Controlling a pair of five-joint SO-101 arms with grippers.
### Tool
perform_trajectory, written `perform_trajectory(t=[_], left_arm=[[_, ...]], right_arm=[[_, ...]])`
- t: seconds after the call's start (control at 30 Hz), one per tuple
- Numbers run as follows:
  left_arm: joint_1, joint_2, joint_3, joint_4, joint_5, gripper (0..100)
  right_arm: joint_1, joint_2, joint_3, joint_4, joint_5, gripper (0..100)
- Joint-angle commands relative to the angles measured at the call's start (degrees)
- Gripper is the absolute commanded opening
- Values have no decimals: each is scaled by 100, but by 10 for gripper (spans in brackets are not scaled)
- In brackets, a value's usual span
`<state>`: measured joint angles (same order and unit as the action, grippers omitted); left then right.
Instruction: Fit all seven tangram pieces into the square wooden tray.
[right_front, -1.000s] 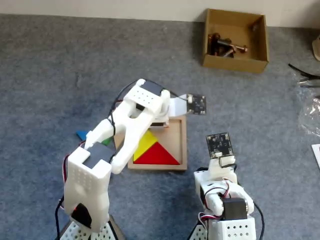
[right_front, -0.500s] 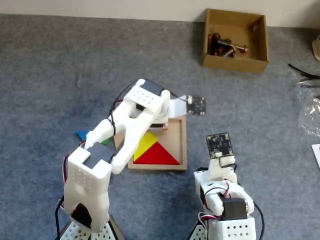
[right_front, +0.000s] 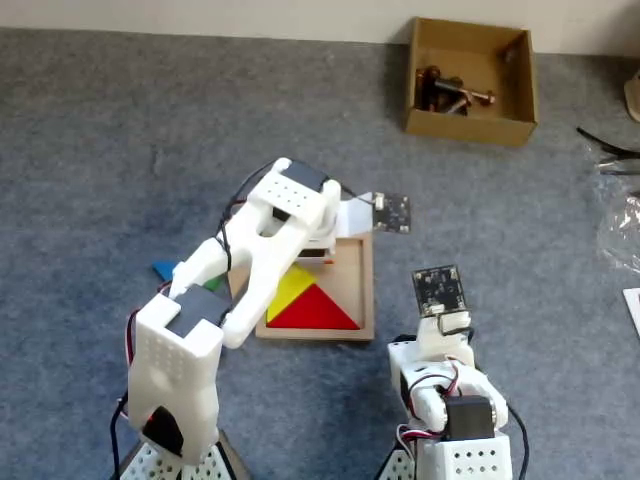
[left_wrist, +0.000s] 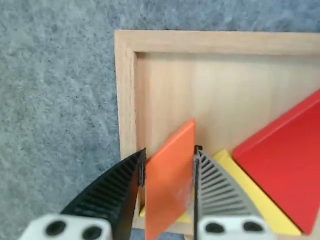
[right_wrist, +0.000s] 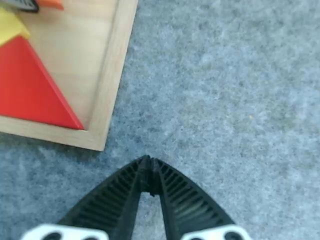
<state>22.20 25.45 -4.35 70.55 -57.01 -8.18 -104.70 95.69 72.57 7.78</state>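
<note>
Orange piece (left_wrist: 169, 192): pinched between left gripper (left_wrist: 170, 152) fingers, over tray corner | yellow piece (left_wrist: 260, 207), red triangle (left_wrist: 285, 165): flat in wooden tray (left_wrist: 126, 100), beside that gripper | right gripper (right_wrist: 150, 175): tips pressed together, above carpet (right_wrist: 225, 75), tray near, apart.

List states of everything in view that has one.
left gripper: shut on orange piece
orange piece: held over the wooden tray
right gripper: shut, empty
wooden tray: partly filled
red triangle: flat in tray
yellow piece: flat in tray
cardboard box: open
</note>
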Motion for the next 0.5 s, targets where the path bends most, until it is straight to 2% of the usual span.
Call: perform_trajectory(t=[0.0, 0.1, 0.27, 0.47], left_arm=[[145, -110, -347, 18, -62, 63], [259, -110, -330, 53, -158, 63], [303, -101, -242, 53, -1196, 63], [321, -110, -180, 53, -1284, 62]], right_arm=[[-57, -48, 673, -101, -44, 5], [-57, -48, 673, -101, -44, 5], [-57, -48, 673, -101, -44, 5], [-57, -48, 673, -101, -44, 5]])
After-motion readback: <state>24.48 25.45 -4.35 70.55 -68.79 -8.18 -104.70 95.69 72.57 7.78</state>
